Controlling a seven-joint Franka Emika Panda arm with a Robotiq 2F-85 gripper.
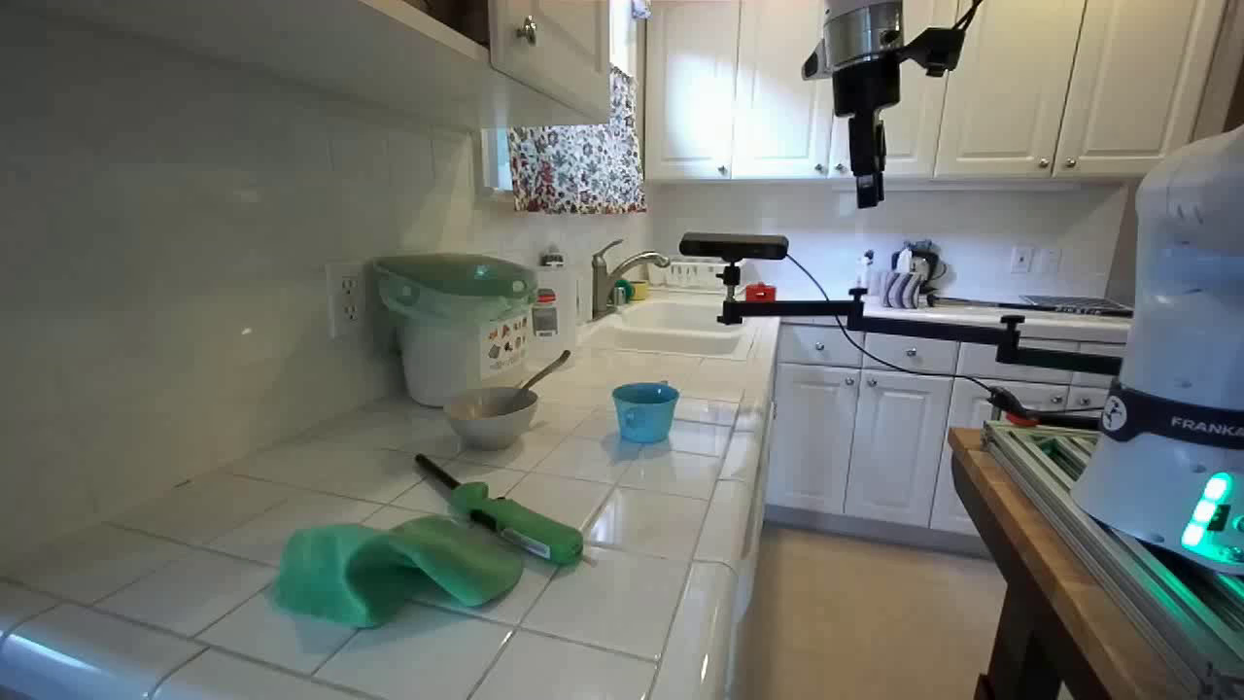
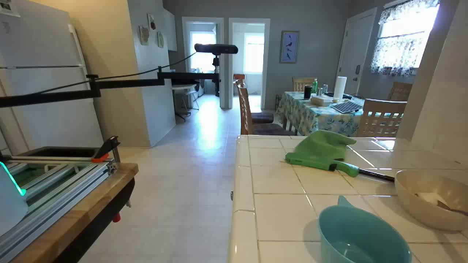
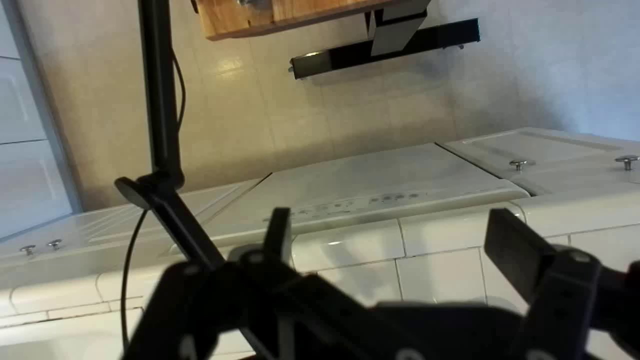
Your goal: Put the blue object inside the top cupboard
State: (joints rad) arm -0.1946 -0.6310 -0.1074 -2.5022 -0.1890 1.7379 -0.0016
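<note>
The blue object, a small cyan cup (image 1: 645,412), stands upright on the tiled counter in both exterior views; its open top shows close up in an exterior view (image 2: 360,237). Above the counter's left side, the top cupboard (image 1: 457,70) shows only its underside, a dark strip of interior and a white door (image 1: 550,53) with a knob. High over the area between counter and robot base hangs my gripper (image 1: 868,192), pointing down, well above the cup and apart from it. In the wrist view the gripper (image 3: 387,222) is open, its fingers wide apart with nothing between them. The cup is out of that view.
Near the cup are a bowl with a spoon (image 1: 492,420), a green lighter (image 1: 530,525), a green cloth (image 1: 389,574) and a green-lidded bin (image 1: 452,331). A black camera arm (image 1: 933,326) reaches across from the robot's wooden table (image 1: 1059,554). A sink (image 1: 680,331) lies behind.
</note>
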